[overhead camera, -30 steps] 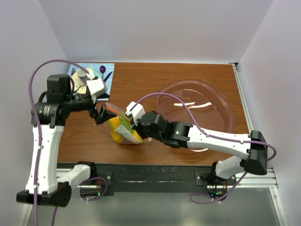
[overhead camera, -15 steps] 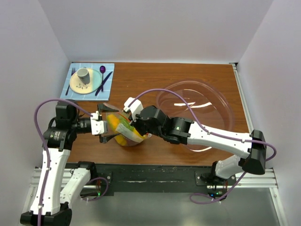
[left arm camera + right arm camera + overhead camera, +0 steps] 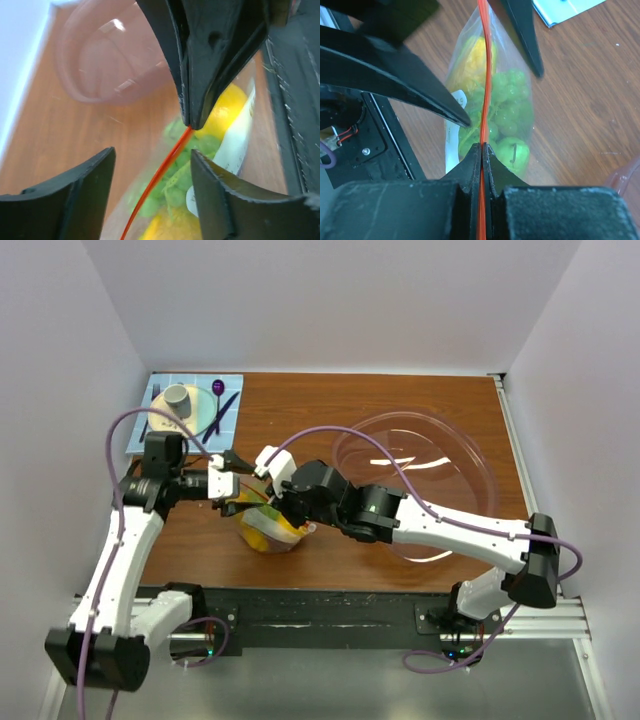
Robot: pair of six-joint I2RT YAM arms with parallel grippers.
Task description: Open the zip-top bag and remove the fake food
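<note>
The zip-top bag point(image 3: 268, 528) sits toward the near edge of the table point(image 3: 400, 400), between the two arms and well apart from the big clear bowl point(image 3: 470, 455) on the right. The right gripper point(image 3: 482, 149) is clamped tight on the orange-red zip strip point(image 3: 483, 75), its two fingers pressed flat together with the strip running straight out from between them. That hold keeps the mouth edge up and taut, so the fake food point(image 3: 507, 117), green pieces in the middle and yellow ones beside them, sags to the bottom of the pouch and away from the seal. The left gripper point(image 3: 150, 157) is spread wide, one finger on each side of the same strip and touching neither face of the plastic. From its wrist camera the strip runs down through the gap just below the right gripper's pinched tips. This looks like a set-up for a second grip close to the first, so that each arm can take a lip and peel the zip apart. The seal appears to be shut along its visible length, and none of the food is out. Whether the bag's bottom rests on the wood or hangs just above it is hard to tell from overhead, since the arms cover part of it.
</note>
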